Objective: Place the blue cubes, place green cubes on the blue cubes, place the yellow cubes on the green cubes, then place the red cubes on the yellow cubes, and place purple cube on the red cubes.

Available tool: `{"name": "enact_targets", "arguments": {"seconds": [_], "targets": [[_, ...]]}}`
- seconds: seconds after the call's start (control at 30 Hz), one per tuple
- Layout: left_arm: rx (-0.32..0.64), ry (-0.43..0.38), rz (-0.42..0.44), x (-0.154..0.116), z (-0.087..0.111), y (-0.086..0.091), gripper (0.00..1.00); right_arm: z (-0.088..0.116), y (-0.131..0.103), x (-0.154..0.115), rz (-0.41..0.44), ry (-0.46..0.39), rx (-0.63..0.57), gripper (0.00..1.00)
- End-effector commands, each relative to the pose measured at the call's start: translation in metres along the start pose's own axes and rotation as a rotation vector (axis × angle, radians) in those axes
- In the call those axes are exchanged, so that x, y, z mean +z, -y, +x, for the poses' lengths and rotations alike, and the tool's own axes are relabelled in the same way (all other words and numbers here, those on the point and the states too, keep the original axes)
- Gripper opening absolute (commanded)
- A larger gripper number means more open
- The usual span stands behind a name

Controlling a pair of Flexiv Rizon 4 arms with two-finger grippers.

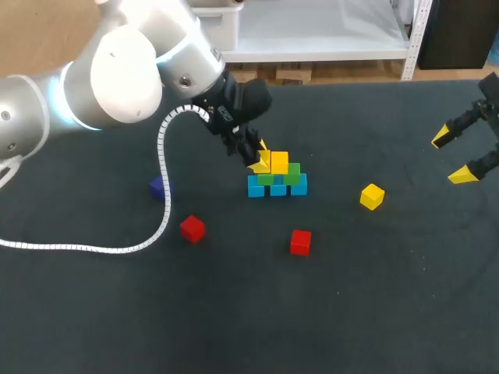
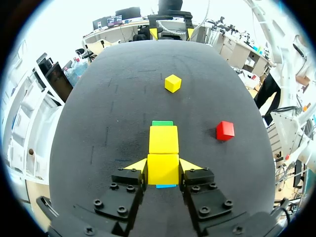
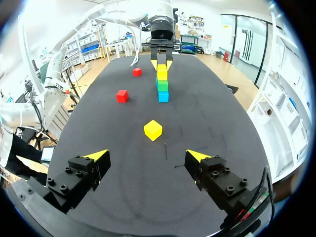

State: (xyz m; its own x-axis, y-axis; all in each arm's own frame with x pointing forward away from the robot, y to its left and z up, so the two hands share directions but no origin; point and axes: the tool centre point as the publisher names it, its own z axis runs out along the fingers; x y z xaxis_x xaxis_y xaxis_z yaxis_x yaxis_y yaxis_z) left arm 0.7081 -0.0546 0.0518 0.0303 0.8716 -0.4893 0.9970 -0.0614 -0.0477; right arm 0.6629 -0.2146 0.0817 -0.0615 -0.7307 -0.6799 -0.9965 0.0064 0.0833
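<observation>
Your left claw is pinching a yellow cube. It holds the cube over the green cubes, touching the other yellow cube, likely to fill that row. Your right claw is wide open and well apart from the pile, so it won't bump it. The red cubes and purple cube wait on the table.

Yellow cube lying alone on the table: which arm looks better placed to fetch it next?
The right, probably. The right gripper is open and empty, with the loose yellow cube straight ahead of it. The left gripper is shut on a second yellow cube at the stack.
</observation>
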Motion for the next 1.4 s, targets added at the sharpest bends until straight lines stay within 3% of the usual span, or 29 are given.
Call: {"name": "enact_targets", "arguments": {"seconds": [0.03,0.07,0.13,0.3,0.47,0.7,0.8,0.93,0.97,1.4], "targets": [[0.001,-0.004,0.003,0.0,-0.001,-0.002,0.0,0.001,0.001,0.0,-0.001,0.003,-0.001,1.0],[0.001,-0.005,0.002,0.0,-0.001,-0.002,0.01,0.001,0.001,0.0,-0.001,0.003,-0.001,1.0],[0.0,-0.006,0.002,0.0,-0.002,-0.002,0.13,0.001,0.001,0.0,-0.001,0.003,-0.001,1.0],[-0.004,-0.007,0.002,0.001,-0.002,-0.001,0.22,0.001,0.001,0.0,-0.001,0.003,-0.001,1.0],[-0.004,-0.008,0.002,0.001,-0.002,0.0,0.24,0.001,0.001,0.0,-0.001,0.003,-0.001,1.0],[-0.006,-0.011,0.003,0.001,-0.002,0.0,0.38,0.001,0.001,0.0,-0.001,0.003,-0.001,1.0],[-0.008,-0.013,0.005,0.002,-0.002,0.0,0.52,0.001,0.001,0.0,-0.001,0.003,-0.001,1.0],[-0.011,-0.016,0.006,0.002,-0.002,0.0,0.89,0.001,0.001,0.0,-0.001,0.003,-0.001,1.0],[-0.012,-0.016,0.006,0.002,-0.002,0.0,0.94,0.001,0.001,0.0,-0.001,0.003,-0.001,1.0],[-0.029,-0.006,-0.029,-0.02,0.011,0.006,1.0,0.001,0.001,0.0,-0.001,0.003,-0.001,1.0]]}}
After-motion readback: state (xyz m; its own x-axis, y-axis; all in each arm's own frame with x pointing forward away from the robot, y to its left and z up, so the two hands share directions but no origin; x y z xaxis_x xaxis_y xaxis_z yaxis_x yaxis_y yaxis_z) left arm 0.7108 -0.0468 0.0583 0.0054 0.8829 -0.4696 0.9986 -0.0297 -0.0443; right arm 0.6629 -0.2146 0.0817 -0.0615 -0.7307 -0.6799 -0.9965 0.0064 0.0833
